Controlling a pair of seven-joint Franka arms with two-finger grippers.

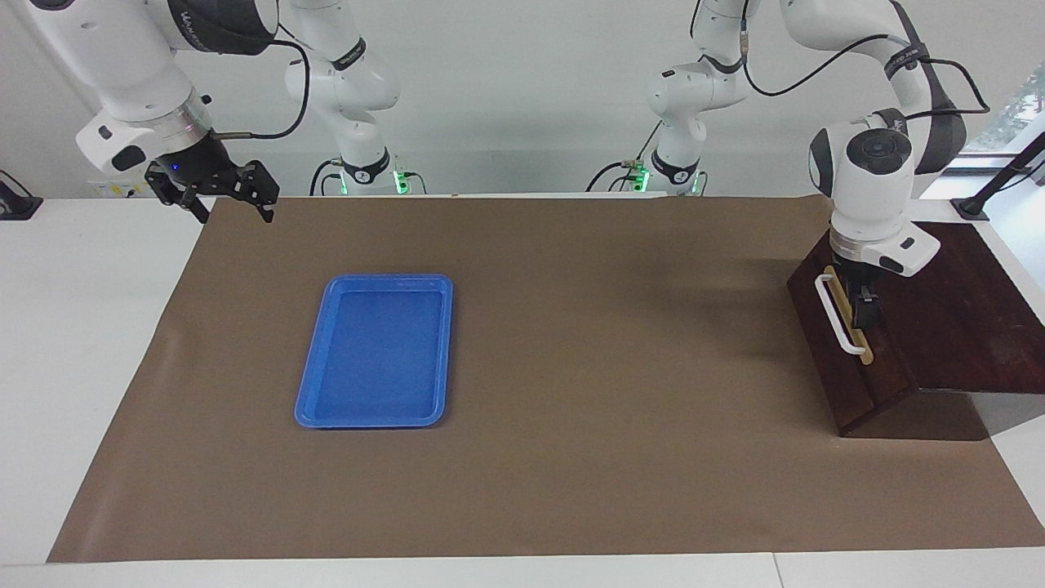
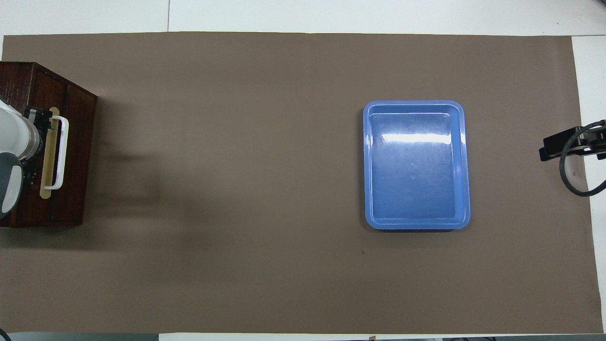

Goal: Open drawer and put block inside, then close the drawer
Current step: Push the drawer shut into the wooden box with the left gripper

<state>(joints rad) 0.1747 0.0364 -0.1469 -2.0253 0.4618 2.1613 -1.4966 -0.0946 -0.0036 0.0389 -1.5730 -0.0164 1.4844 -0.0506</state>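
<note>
Drawer (image 1: 849, 343) looks shut flush in its box at the left arm's end of the worktop, block unseen, presumably inside; left gripper (image 1: 864, 309) sits by the handle (image 1: 834, 313), fingers apart, right gripper (image 1: 233, 196) waits open.

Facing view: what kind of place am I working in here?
Probably a robotics lab bench, not a home or shop. Two arms are mounted at a white table covered by a brown mat. On it sit only a blue tray and a wooden drawer box.
</note>
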